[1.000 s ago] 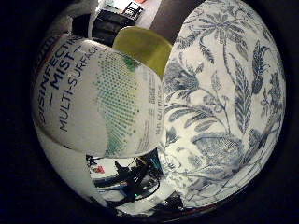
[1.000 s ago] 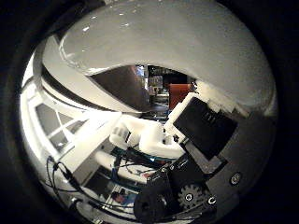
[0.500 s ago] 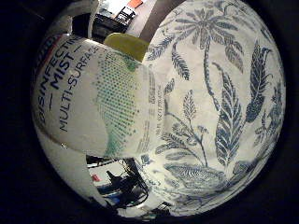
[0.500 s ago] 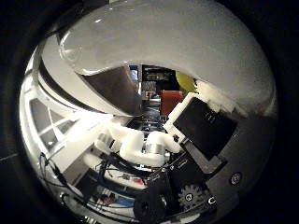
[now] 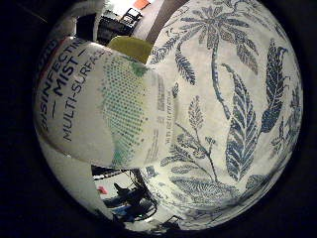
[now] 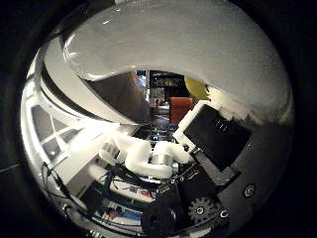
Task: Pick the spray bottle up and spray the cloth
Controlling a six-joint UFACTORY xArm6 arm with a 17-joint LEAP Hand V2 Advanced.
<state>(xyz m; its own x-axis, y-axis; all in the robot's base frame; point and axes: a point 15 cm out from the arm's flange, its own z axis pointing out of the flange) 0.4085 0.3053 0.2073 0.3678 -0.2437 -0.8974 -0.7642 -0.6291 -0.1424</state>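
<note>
White spray bottle (image 5: 99, 114) (close to palm) gripped by curled hand (image 6: 163, 163), beside leaf-patterned cloth (image 5: 228, 119).

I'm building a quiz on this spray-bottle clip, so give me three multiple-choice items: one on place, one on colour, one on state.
1. What fills the view beside the bottle?
A. a bare wooden board
B. a leaf-patterned cloth
C. a metal tray

2. What colour is the bottle?
A. white
B. red
C. black

3. How do the hand's fingers stand?
A. straight and spread, clear of the bottle
C. out of view
B. curled round the bottle

Answers:
1 B, the cloth with blue leaves spreads right next to the bottle.
2 A, the bottle shows white around the label.
3 B, the thumb side view shows the fingers of the hand bent in against the bottle's white body.
</note>
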